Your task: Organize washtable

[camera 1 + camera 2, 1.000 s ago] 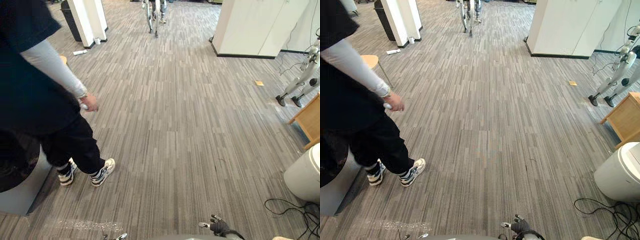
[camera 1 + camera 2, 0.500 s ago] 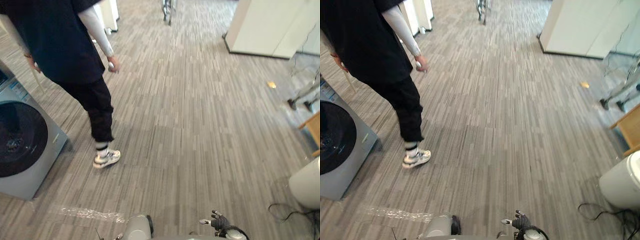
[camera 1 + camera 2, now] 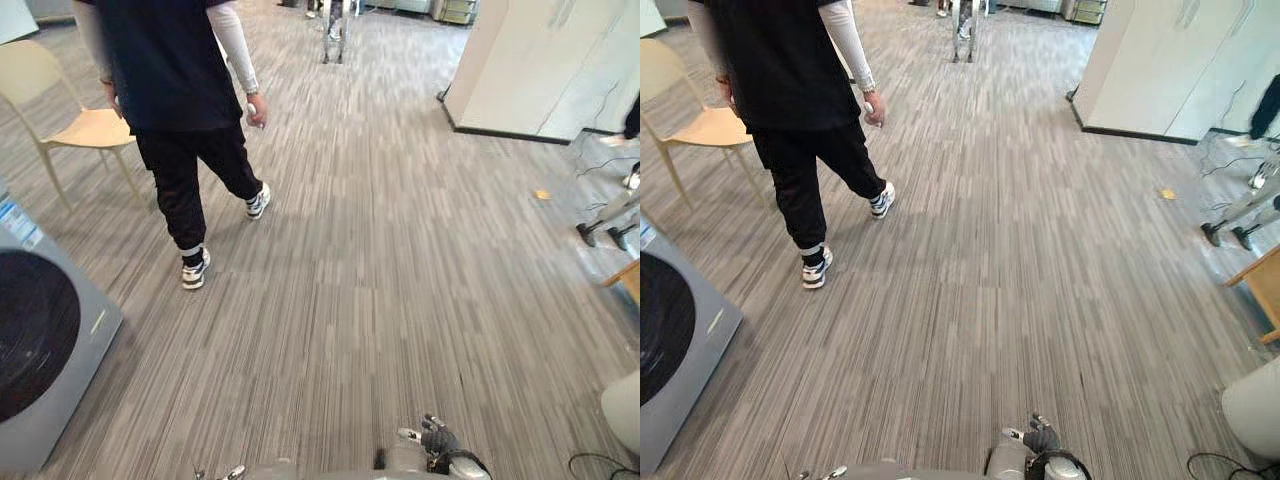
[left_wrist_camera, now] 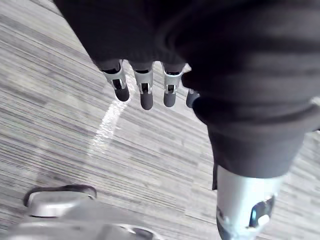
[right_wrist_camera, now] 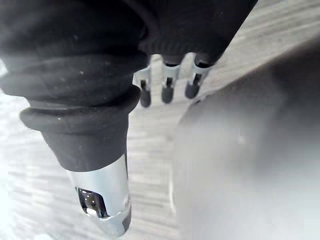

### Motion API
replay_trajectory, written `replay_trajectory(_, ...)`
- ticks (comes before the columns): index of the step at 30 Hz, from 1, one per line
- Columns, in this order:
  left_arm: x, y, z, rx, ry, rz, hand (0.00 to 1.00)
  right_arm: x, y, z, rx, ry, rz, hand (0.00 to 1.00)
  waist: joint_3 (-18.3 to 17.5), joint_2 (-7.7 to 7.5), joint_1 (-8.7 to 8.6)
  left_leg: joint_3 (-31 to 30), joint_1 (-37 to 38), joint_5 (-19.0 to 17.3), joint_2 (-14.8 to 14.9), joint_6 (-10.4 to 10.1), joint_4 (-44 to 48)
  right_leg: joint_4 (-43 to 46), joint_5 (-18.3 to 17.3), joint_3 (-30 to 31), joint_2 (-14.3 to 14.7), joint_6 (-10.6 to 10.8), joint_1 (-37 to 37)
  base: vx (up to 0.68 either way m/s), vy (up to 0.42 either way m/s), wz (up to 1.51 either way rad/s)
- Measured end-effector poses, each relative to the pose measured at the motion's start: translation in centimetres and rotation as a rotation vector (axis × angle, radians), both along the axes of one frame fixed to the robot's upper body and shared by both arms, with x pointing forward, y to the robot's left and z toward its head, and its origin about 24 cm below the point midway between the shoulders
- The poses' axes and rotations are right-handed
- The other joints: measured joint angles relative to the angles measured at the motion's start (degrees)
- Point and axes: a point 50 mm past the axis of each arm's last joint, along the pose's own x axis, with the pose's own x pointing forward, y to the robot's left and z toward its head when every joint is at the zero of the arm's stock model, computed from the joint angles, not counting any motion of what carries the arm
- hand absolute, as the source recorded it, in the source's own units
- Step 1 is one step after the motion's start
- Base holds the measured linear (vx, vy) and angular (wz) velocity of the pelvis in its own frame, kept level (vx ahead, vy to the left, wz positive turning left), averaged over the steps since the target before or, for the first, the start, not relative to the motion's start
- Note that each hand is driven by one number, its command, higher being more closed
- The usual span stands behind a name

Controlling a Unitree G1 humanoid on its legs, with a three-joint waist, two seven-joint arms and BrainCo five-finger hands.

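past right hand (image 3: 437,443), open floor (image 3: 400,280).

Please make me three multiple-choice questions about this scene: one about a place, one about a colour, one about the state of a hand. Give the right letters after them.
1. Where does the chair stand?
A. at the far right
B. at the left, beside the person
C. at the near middle

2. What colour are the person's trousers?
A. white
B. red
C. black

3. How is the left hand?
A. open, holding nothing
B. shut on a cloth
C. shut on a cup

Answers:
1 B: the chair shows at the left edge of the eye views, next to the person.
2 C: both trouser legs are plainly black.
3 A: its fingers hang straight above the floor, with nothing between them.
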Motion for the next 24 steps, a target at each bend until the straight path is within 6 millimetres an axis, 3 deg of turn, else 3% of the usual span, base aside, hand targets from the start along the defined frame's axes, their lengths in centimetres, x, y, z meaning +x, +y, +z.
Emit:
replay_trajectory(2, 0.2, -0.2, 0.0, 0.002, -0.007, -0.011, 0.0, -1.4, -0.6, -0.4, -0.011, 0.046, -0.024, 0.0, 0.26, 0.16, -0.41, -2.74, 3.62, -0.8, 0.07, -1.51, -1.27, -12.03, 7.11, 1.72, 0.72, -0.45, -0.21, 0.78, -0.02, 0.89)
replay_trajectory(3, -0.5, -0.5, -0.2, -0.008, 0.008, 0.011, 0.0, -2.0, -0.8, -0.5, -0.011, 0.064, -0.034, 0.0, 0.06, 1.08, -0.88, -4.29, 5.24, -1.31, 1.33, -2.46, 1.03, -9.53, 14.79, 4.29, 1.97, -3.09, -0.49, 0.98, -0.08, 0.71)
replay_trajectory(4, -1.0, -0.6, -0.3, -0.016, 0.009, 0.059, 0.0, -2.3, -1.2, -0.5, -0.014, 0.077, -0.053, 0.0, -0.28, 1.87, -1.22, -5.27, 4.3, -0.5, 3.58, -3.95, 7.17, -4.48, 16.74, 4.86, 2.35, -4.45, -0.87, 0.98, -0.09, 0.52)
replay_trajectory(5, -1.0, -0.9, -0.3, -0.027, 0.007, 0.078, 0.0, -2.5, -1.4, -0.6, -0.015, 0.081, -0.067, 0.0, -0.04, 2.71, -1.25, -4.73, 3.22, 0.86, 4.67, -5.96, 11.54, -2.06, 15.44, 4.69, 2.73, -3.2, -0.63, 0.81, -0.095, 0.28)
replay_trajectory(6, -1.2, -1.4, -0.4, -0.047, -0.001, 0.134, 0.0, -2.5, -1.9, -0.4, -0.03, 0.08, -0.067, 0.0, 0.8, 4.58, -1.27, -2.84, -1.04, 7.15, 7.38, -4.94, 23.64, 0.31, 11.73, 3.57, 3.95, -2.84, 1.49, 0.65, -0.08, 0.07)
replay_trajectory(7, -1.3, -1.5, -0.5, -0.057, -0.002, 0.165, 0.0, -2.6, -2.1, -0.4, -0.038, 0.083, -0.061, 0.0, 1.23, 5.34, -1.39, -1.45, -3.68, 13.24, 9.15, -3.76, 30.68, 0.35, 10.1, 3.1, 4.59, -2.71, 3.43, 0.99, -0.084, -0.21)
replay_trajectory(8, -2.2, -1.8, -0.6, -0.068, 0.003, 0.233, 0.0, -2.8, -2.5, -0.3, -0.053, 0.091, -0.051, 0.0, 1.75, 5.93, -0.58, 2.92, -11.41, 35.1, 16.14, -3.13, 46.87, -2.81, 6.79, 4.08, 6.87, -3.05, 10.55, 0.82, -0.043, -0.29)
replay_trajectory(10, -2.2, -1.6, -0.5, -0.062, -0.001, 0.235, 0.0, -2.9, -2.4, -0.4, -0.053, 0.098, -0.051, 0.0, 2.13, 6.22, 0.19, 6.98, -15.71, 28.68, 20.59, -0.17, 57.18, -5.14, 5.12, 5.63, 8.02, -3.38, 15.88, 0.72, -0.001, -0.39)
replay_trajectory(11, -2.1, -1.1, -0.4, -0.05, -0.009, 0.235, 0.0, -3.0, -1.9, -0.6, -0.043, 0.104, -0.043, 0.0, 3.04, 4.72, 1.21, 8.09, -19.97, 22.53, 21.59, -0.19, 62.6, -7.98, 4.01, 7.32, 7.62, -3.41, 21.75, 0.88, 0.086, -0.48)
replay_trajectory(12, -2.0, -0.6, -0.2, -0.032, -0.019, 0.226, 0.0, -3.1, -1.3, -0.7, -0.034, 0.111, -0.027, 0.0, 3.5, 2.98, 2.08, 8.37, -24.35, 18.2, 20.42, -1.26, 62.37, -10.86, 3.39, 8.55, 6.17, -3.08, 26.81, 0.72, 0.083, -0.44)
replay_trajectory(13, -1.8, -0.2, -0.1, -0.019, -0.028, 0.219, 0.0, -3.0, -1.0, -0.8, -0.029, 0.115, -0.01, 0.0, 3.56, 2.14, 2.22, 8.58, -26.99, 16.67, 19.58, -1.75, 60.61, -12.19, 2.76, 9.11, 5.15, -2.45, 29.06, 0.66, 0.132, -0.36)
replay_trajectory(14, -1.6, 0.1, 0.0, -0.007, -0.035, 0.205, 0.0, -2.8, -0.6, -0.9, -0.026, 0.117, 0.014, 0.0, 3.84, 0.79, 2.68, 8.7, -31.9, 14.48, 18.1, -3.44, 54.98, -13.85, 0.86, 9.8, 3.24, -0.26, 31.96, 0.6, 0.23, -0.31)
replay_trajectory(17, -1.5, -0.4, 0.0, -0.013, -0.026, 0.146, 0.0, -2.8, -1.0, -0.8, -0.038, 0.125, 0.018, 0.0, 3.77, 1.67, 3.22, 8.16, -37.55, 14.38, 15.77, -5.45, 30.15, -13.54, -5.18, 11.19, -0.03, 3.18, 36.7, 0.59, 0.304, -0.31)
replay_trajectory(18, -2.3, -0.8, -0.2, -0.018, -0.001, 0.12, 0.0, -3.0, -1.4, -0.8, -0.046, 0.128, 0.022, 0.0, 3.54, 2.75, 3.26, 6.24, -37.63, 21.49, 14.94, -6.25, 18.34, -13.01, -8.3, 12.08, -0.92, 5.41, 38.9, 0.64, 0.421, -0.32)
replay_trajectory(19, -2.6, -0.6, -0.2, -0.014, 0.012, 0.114, 0.0, -3.1, -0.9, -1.0, -0.038, 0.139, 0.035, 0.0, 3.23, 2.4, 3.19, 7.2, -36.95, 20.98, 12.7, -2.9, 19.51, -12.95, -9.83, 13.2, -2.51, 4.89, 40.31, 0.68, 0.423, -0.04)
replay_trajectory(20, -2.5, -0.1, -0.1, 0.001, 0.009, 0.094, 0.0, -3.1, -0.5, -1.0, -0.029, 0.139, 0.05, 0.0, 1.89, 0.73, 2.92, 7.46, -38.09, 17.71, 11.36, -3.51, 20.93, -10.14, -9.78, 14.61, -2.85, 4.28, 39.21, 0.73, 0.379, 0.19)
replay_trajectory(21, -2.1, 0.0, 0.0, 0.01, -0.013, 0.077, 0.0, -3.1, -0.5, -1.0, -0.029, 0.136, 0.063, 0.0, 1.25, 0.01, 3.04, 6.78, -39.24, 14.54, 10.02, -2.39, 23.35, -1.77, -9.49, 16.51, -2.14, 4.17, 35.54, 0.72, 0.324, 0.23)
replay_trajectory(22, -2.4, 0.3, 0.0, 0.015, -0.003, 0.081, 0.0, -3.2, -0.2, -1.1, -0.023, 0.133, 0.061, 0.0, 0.77, -0.91, 3.3, 6.64, -39.31, 12.34, 8.15, -0.32, 25.02, 6.22, -9.41, 17.04, -2.45, 5.51, 33.14, 0.82, 0.352, 0.21)
replay_trajectory(24, -3.4, 0.6, -0.3, 0.007, 0.051, 0.092, 0.0, -3.4, 0.1, -1.2, -0.005, 0.133, 0.044, 0.0, 0.28, -2.0, 2.97, 8.69, -35.58, 7.11, 5.55, 0.83, 27.73, 24.2, -3.48, 19.4, -4.2, 12.45, 28.33, 0.68, 0.268, 0.11)
